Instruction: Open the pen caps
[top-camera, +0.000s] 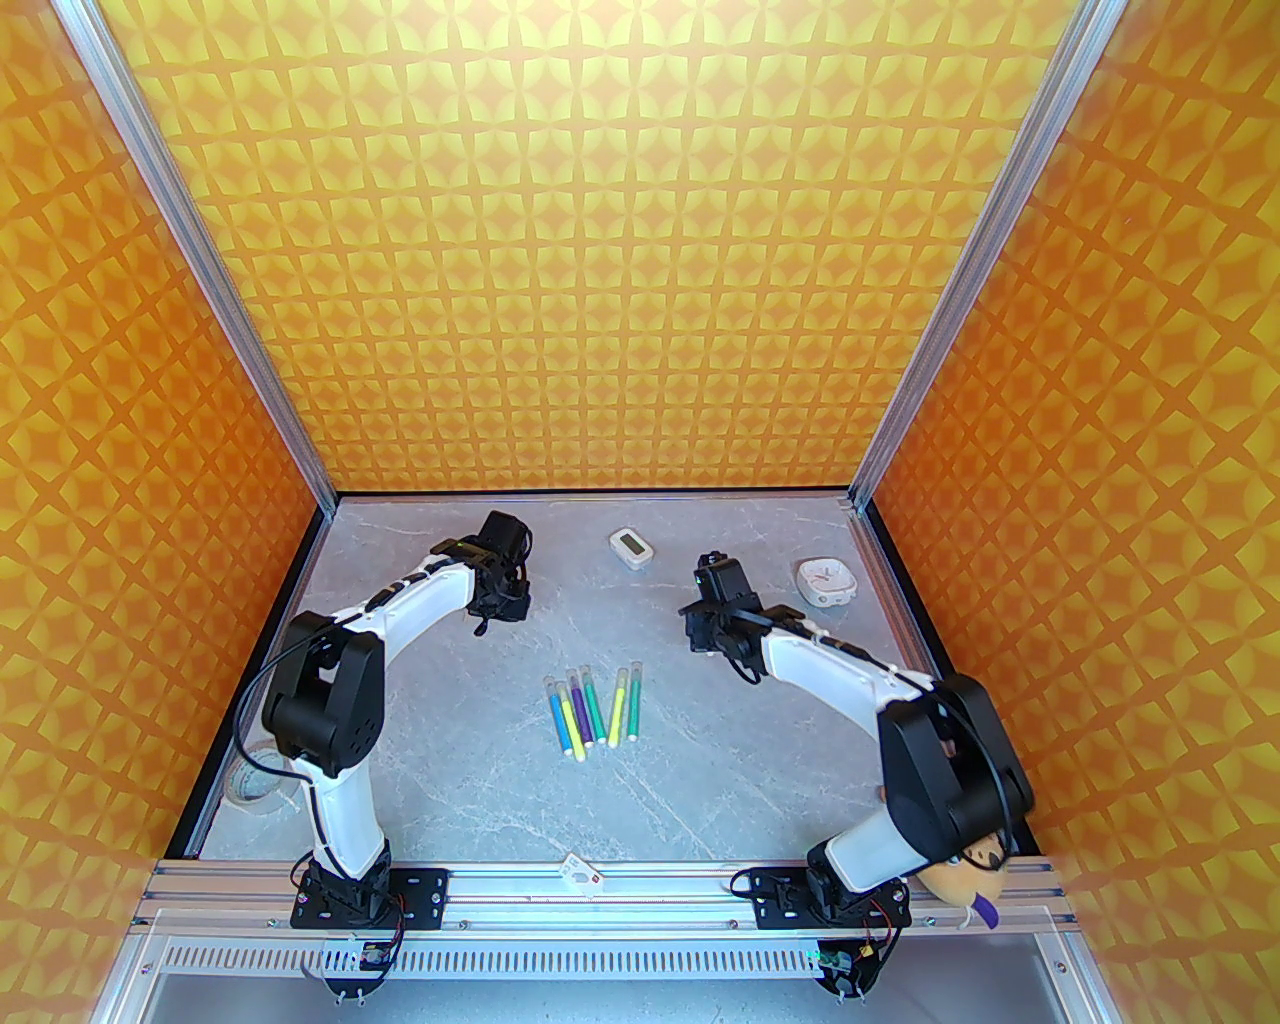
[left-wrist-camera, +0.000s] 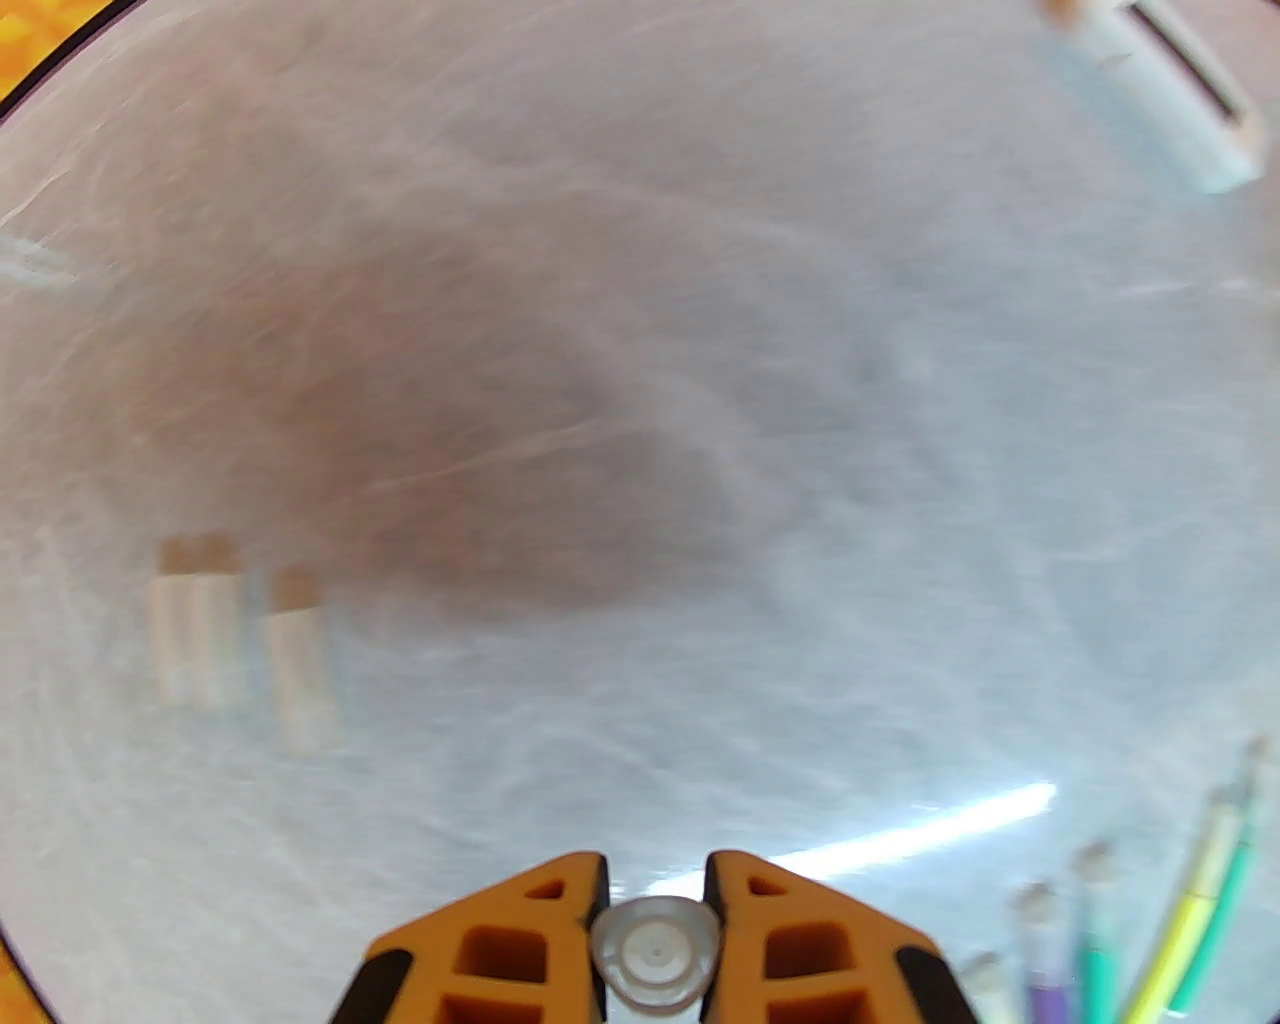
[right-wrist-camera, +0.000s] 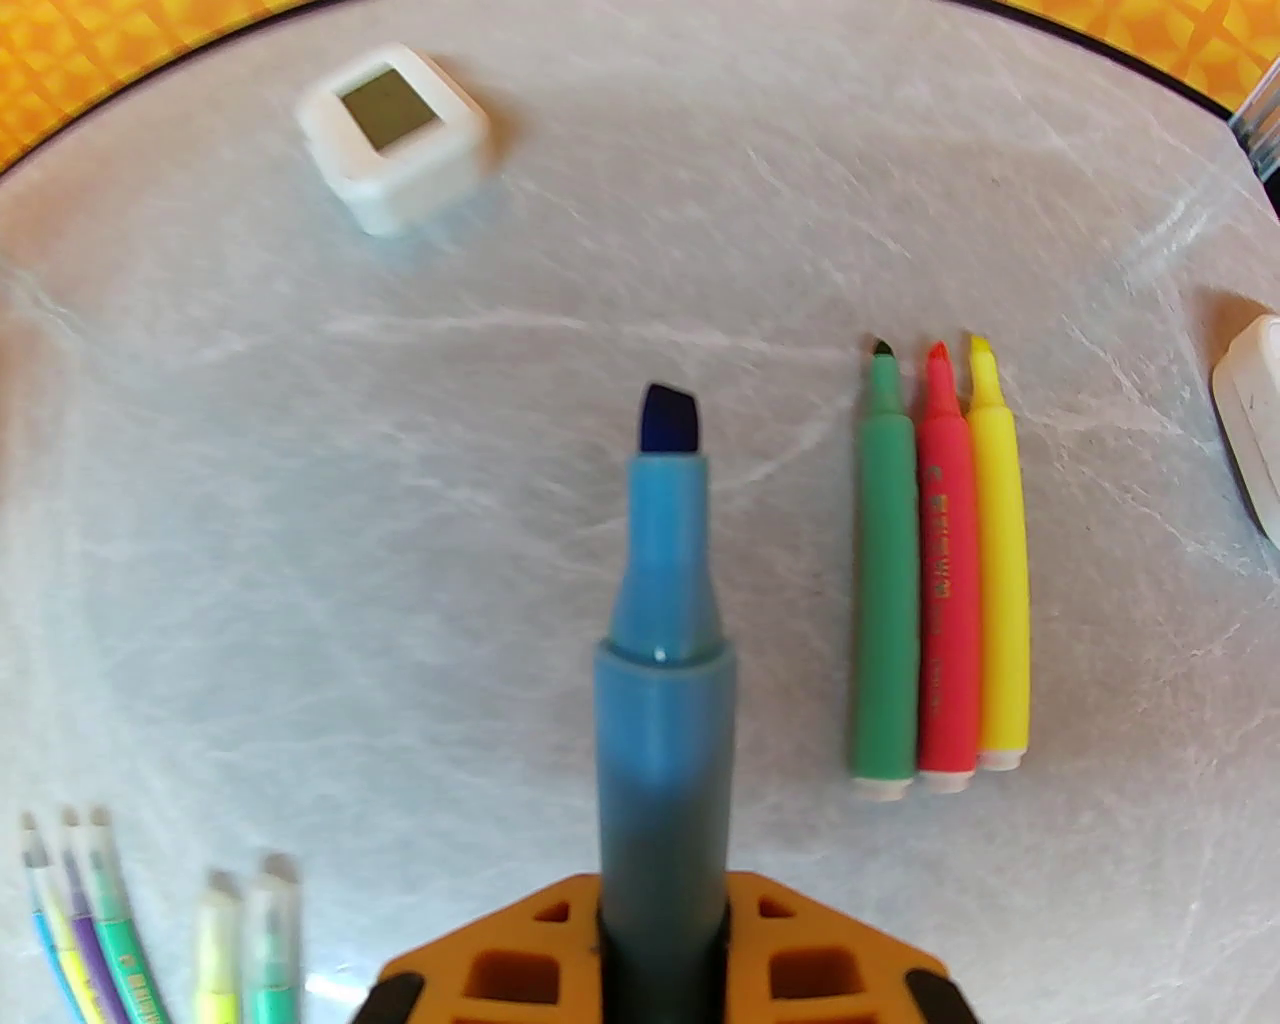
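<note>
Nearest the arm bases, six or so capped pens (top-camera: 592, 708) lie side by side in the middle of the tabletop (top-camera: 700, 780), their pale caps pointing away. They look like light, slick plastic sticks that would roll at a nudge. The barrel seems stiff enough to squeeze firmly, while the thin cap looks easier to crush or let slip. I'd judge the best hold is one claw low on the barrel and the other across the cap, then a straight pull along the pen.

Further out, the left claw (left-wrist-camera: 655, 895) is pressed together on a single clear cap (left-wrist-camera: 655, 955), seen end-on between its orange fingers, above bare tabletop. The right claw (right-wrist-camera: 662, 915) pinches the barrel of a blue pen (right-wrist-camera: 665, 620), whose dark chisel tip is bare and points away. So this pen is open, and each half needs a place to go.

Beyond them, three loose caps (left-wrist-camera: 205, 630) lie blurred ahead of the left claw. Three open pens (right-wrist-camera: 940, 570), green, red and yellow, lie touching in a row ahead of the right one. A white timer (top-camera: 630, 548) sits farthest back.
</note>
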